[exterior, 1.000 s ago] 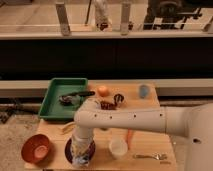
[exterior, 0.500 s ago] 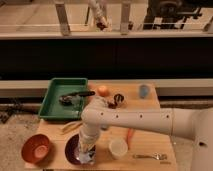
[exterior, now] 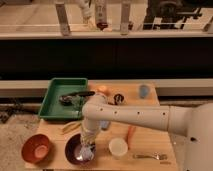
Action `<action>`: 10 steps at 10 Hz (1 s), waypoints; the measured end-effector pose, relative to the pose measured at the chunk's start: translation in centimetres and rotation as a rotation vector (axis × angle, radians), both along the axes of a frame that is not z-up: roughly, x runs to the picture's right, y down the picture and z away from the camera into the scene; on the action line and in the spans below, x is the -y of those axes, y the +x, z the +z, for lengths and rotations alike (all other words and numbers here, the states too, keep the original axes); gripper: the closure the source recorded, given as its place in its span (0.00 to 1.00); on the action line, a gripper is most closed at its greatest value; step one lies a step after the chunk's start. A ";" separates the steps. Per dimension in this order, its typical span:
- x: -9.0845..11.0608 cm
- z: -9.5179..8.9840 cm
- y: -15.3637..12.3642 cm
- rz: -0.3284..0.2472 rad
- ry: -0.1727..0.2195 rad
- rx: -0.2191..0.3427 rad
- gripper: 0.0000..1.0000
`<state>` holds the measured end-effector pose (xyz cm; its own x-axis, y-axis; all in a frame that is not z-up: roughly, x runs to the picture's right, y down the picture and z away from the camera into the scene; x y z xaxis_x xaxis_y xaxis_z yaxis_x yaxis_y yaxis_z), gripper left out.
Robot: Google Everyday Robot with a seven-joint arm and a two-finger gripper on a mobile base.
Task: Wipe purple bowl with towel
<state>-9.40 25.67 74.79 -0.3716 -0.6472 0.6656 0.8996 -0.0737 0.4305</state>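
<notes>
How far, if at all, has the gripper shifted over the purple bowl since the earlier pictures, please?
Yes, slightly. The gripper has drifted right and toward the far rim of the purple bowl, judged against the fixed green tray.

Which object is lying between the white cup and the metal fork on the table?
In the camera view, an orange carrot lies between the white cup and the fork. The gripper is down at the purple bowl.
</notes>
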 end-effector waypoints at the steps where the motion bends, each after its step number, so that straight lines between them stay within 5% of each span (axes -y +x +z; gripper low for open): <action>1: 0.2 0.0 -0.6 -0.002 0.006 0.010 1.00; 6: 0.4 -0.1 -5.4 -0.066 0.007 0.086 1.00; 10: 0.2 0.0 -5.6 -0.074 -0.001 0.091 1.00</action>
